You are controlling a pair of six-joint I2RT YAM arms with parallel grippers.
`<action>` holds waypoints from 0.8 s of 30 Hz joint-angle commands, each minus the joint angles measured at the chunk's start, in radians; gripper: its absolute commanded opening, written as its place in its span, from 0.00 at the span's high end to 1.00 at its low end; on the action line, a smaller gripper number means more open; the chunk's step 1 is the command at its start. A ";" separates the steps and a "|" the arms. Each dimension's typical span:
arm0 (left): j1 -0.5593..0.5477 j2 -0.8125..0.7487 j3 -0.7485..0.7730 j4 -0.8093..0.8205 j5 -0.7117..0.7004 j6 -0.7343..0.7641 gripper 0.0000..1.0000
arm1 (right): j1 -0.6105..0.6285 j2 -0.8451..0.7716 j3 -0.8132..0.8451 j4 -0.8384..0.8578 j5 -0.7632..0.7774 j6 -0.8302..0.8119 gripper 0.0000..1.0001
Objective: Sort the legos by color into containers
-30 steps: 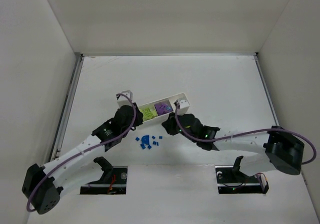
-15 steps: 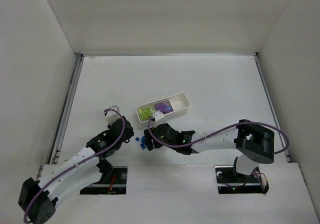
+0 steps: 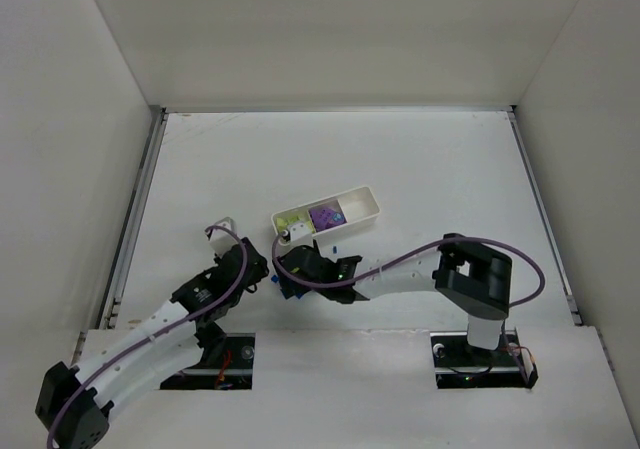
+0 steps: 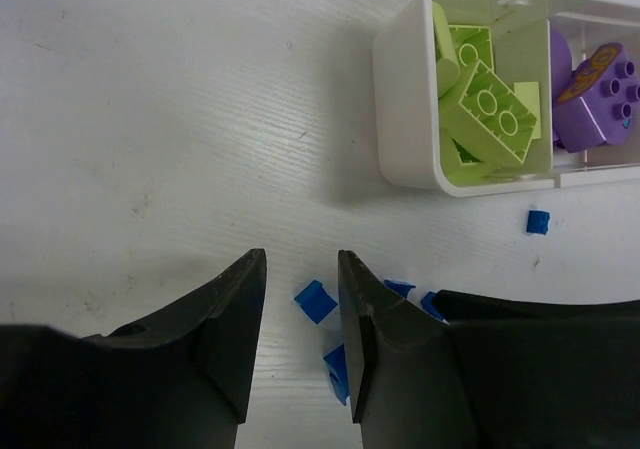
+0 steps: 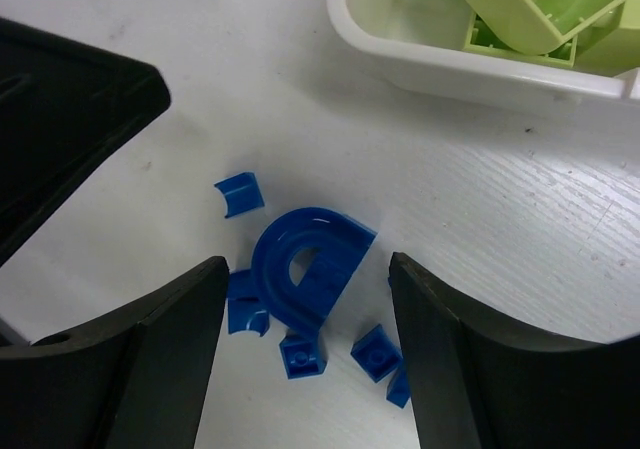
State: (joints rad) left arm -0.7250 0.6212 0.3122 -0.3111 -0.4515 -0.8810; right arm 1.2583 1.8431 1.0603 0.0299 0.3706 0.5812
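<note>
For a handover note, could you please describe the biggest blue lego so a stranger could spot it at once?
Find the long white tray; blue bits lie scattered near its yellow-green end. Among them, between the open jaws of the right gripper, sits the blue arch: curved, and far larger than the tiny bits around it.

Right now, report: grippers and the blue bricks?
Left gripper open, empty. Right gripper open, straddling blue arch piece on table. Small blue bits crowd it.
</note>
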 commanded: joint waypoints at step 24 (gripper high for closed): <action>-0.105 -0.022 0.071 -0.032 -0.023 0.036 0.66 | -0.024 -0.189 -0.037 0.004 0.093 0.025 0.63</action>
State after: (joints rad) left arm -0.8040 0.5911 0.3122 -0.3233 -0.4545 -0.8726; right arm 1.2533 1.7756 1.0492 -0.0498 0.4450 0.6064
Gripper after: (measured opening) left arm 0.335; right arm 0.485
